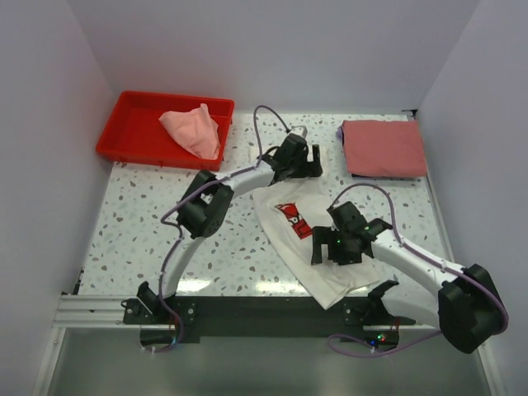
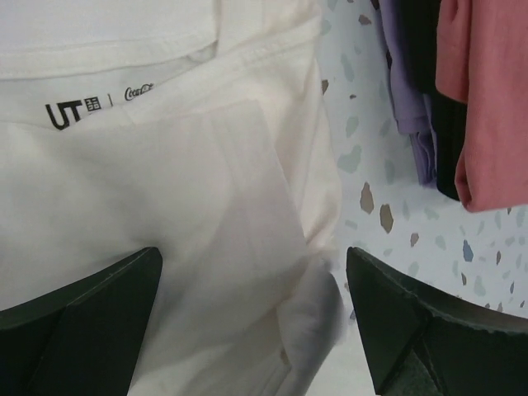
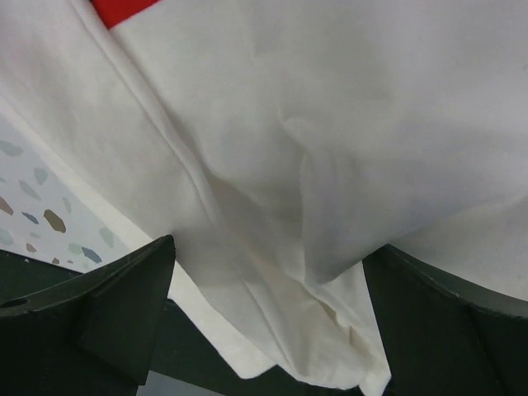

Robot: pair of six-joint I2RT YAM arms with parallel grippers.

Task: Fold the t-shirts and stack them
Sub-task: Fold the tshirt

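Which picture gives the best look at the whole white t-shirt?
The top external view: the white t-shirt lies mid-table, red print showing. Left wrist shows its collar end and neck label; right wrist, rumpled cloth and a sliver of red.

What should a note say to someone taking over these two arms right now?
Left end effector: open, holding nothing, low over the collar end of the white t-shirt.
Right end effector: open, holding nothing, over the same shirt's near part.
White t-shirt: lying unfolded and rumpled in the middle of the table.
Dusty-red t-shirt: folded at the far right, on top of darker cloth.
Pale pink t-shirt: crumpled in the red tray, far left.
Done: the dusty-red one looks folded.
Left: fold and stack the white one, then the pink one.
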